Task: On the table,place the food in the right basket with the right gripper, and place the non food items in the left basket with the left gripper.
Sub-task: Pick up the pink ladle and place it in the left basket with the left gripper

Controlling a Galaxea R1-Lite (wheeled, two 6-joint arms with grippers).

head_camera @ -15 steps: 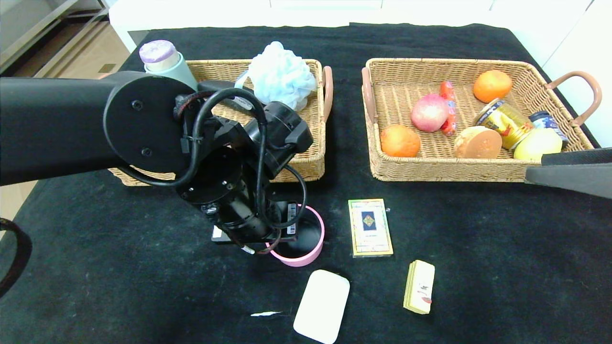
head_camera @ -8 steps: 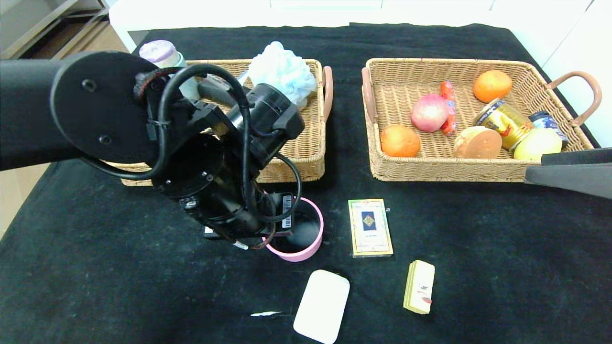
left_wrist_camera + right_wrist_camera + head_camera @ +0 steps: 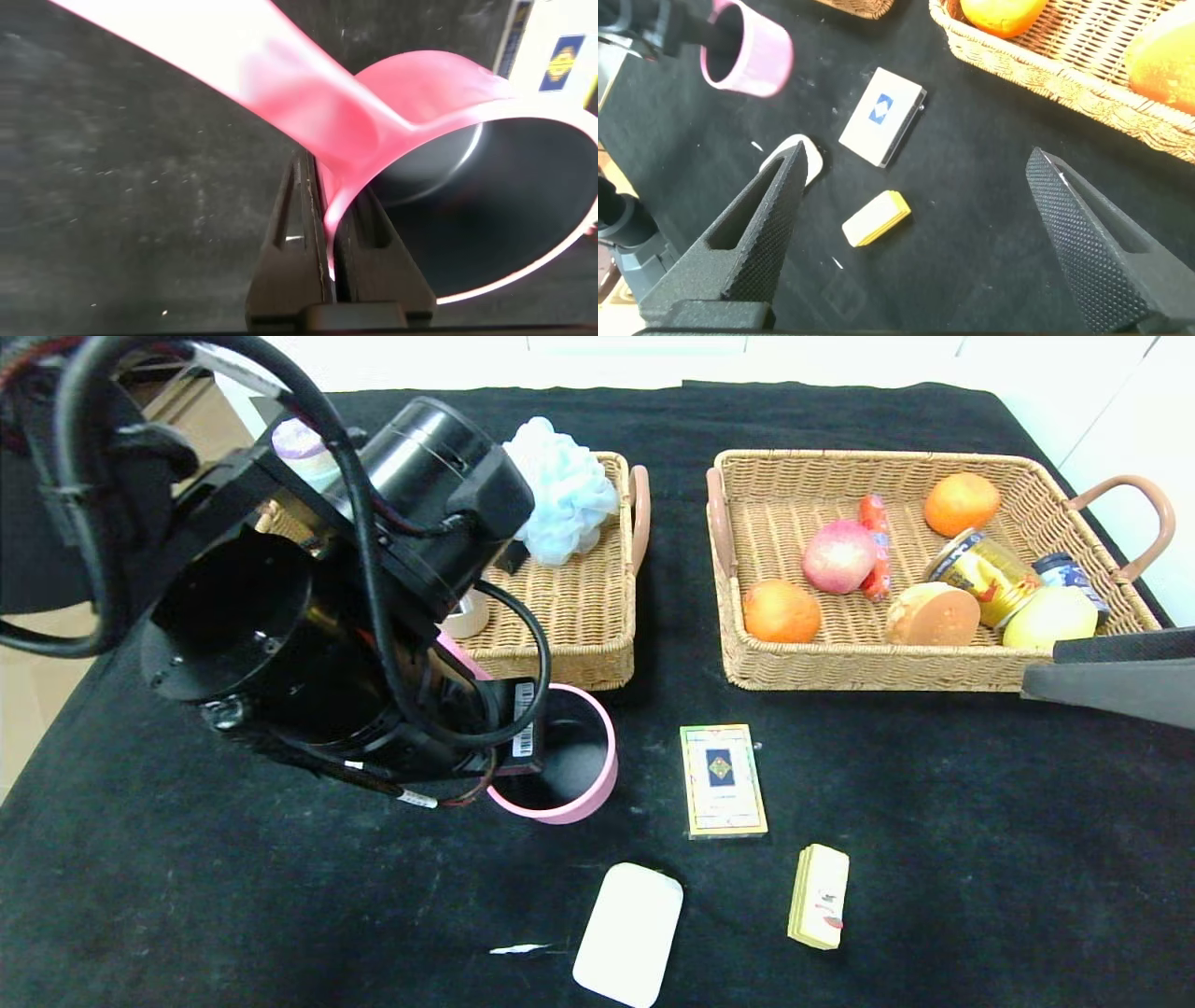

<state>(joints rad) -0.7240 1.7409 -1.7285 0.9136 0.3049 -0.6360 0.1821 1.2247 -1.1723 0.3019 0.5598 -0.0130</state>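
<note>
My left gripper (image 3: 329,191) is shut on the rim of the pink saucepan (image 3: 597,775), holding it tilted just in front of the left basket (image 3: 579,616); its handle (image 3: 234,56) points away. On the table (image 3: 934,859) lie the card box (image 3: 723,780), the white bar (image 3: 628,933) and the yellow wrapped block (image 3: 820,896). The peach (image 3: 838,556) and the bumpy orange fruit (image 3: 780,610) sit in the right basket (image 3: 868,677). My right gripper (image 3: 915,157) hangs open near that basket's front right corner.
The left basket holds a blue bath puff (image 3: 560,485), a purple-capped bottle (image 3: 303,439) and a tape roll (image 3: 467,613). A can (image 3: 985,574), a sausage (image 3: 875,546), an orange (image 3: 960,502) and a yellow fruit (image 3: 1050,616) share the right basket. A white scrap (image 3: 518,949) lies near the bar.
My left arm has risen and swung back toward the left basket, carrying the saucepan up off the cloth. The right arm has stayed put.
</note>
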